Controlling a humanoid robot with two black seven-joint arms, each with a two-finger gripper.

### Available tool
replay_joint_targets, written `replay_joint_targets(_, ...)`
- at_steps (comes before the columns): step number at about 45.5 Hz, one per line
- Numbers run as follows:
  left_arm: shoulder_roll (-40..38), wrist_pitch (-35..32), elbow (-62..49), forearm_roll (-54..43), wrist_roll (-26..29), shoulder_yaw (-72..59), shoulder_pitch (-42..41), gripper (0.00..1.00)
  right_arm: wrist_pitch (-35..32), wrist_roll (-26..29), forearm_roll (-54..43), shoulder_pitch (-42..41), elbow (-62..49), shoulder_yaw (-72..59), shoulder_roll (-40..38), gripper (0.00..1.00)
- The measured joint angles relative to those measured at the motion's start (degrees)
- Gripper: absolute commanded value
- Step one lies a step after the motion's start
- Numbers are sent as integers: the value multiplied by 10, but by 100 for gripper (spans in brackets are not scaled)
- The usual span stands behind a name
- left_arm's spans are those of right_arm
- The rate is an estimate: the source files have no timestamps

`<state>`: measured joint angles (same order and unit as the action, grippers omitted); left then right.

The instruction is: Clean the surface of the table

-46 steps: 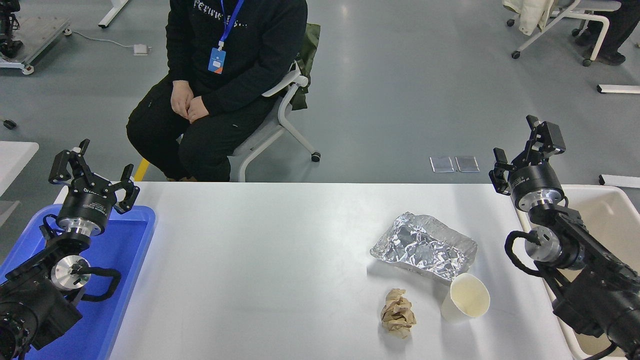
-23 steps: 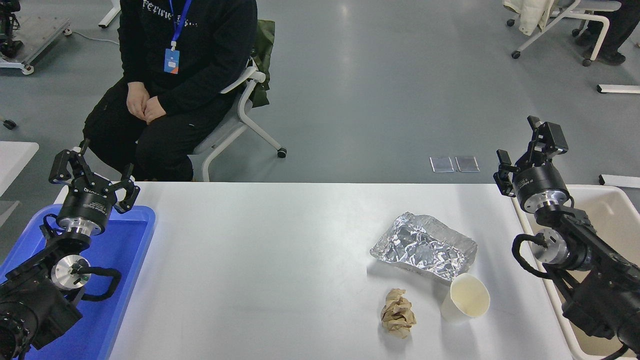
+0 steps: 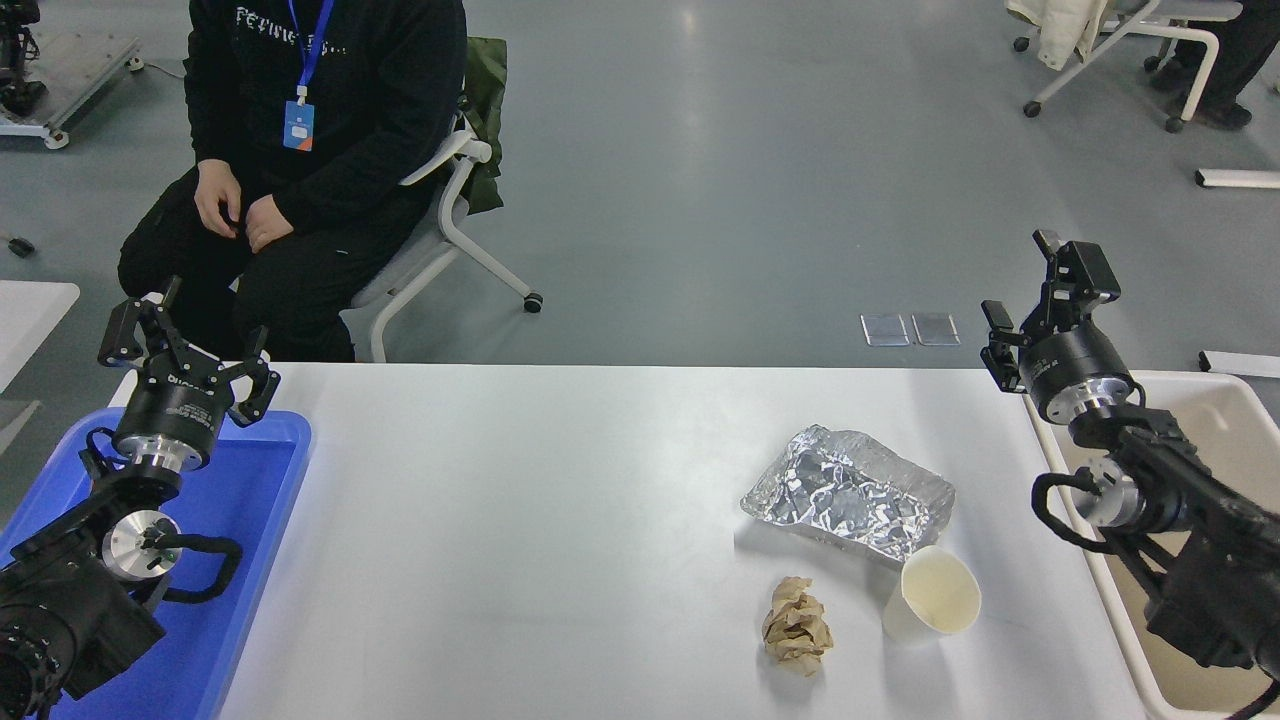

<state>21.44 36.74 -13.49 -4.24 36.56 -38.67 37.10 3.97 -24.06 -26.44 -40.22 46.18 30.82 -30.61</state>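
The tabletop (image 3: 560, 520) spreads white before me, carrying a foil tray (image 3: 848, 490), paper cup (image 3: 932, 598) and crumpled wad (image 3: 797, 627) right of centre. Nothing's picked yet; my right claw (image 3: 1030, 300) hovers released at the far right edge, so I'd reach for the cup.

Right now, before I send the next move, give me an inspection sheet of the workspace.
Surface: table surface white, no spills seen.
Job's things: foil tray, crumpled brown paper, paper cup standing upright, all right of centre.
Clutter: nothing seen beyond those.
Grippers: left gripper open above blue tray; right gripper open by beige tub; both empty.
Cables: black loops on both arms.
Surroundings: seated person at far left.
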Motion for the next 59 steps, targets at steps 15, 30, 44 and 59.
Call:
replay_joint_targets(15,0,0,0,0,0,0,0,100,-11,9,-79,-16,83,-147,-123,100)
replay_joint_targets(30,0,0,0,0,0,0,0,100,-61,45,-191,-22,179,-245,-247,100)
replay_joint_targets(44,0,0,0,0,0,0,0,100,-130,74,-231,-20,251,-286,-325,100)
replay_joint_targets(59,0,0,0,0,0,0,0,100,-159,102,-240,-10,324,-317,-361,100)
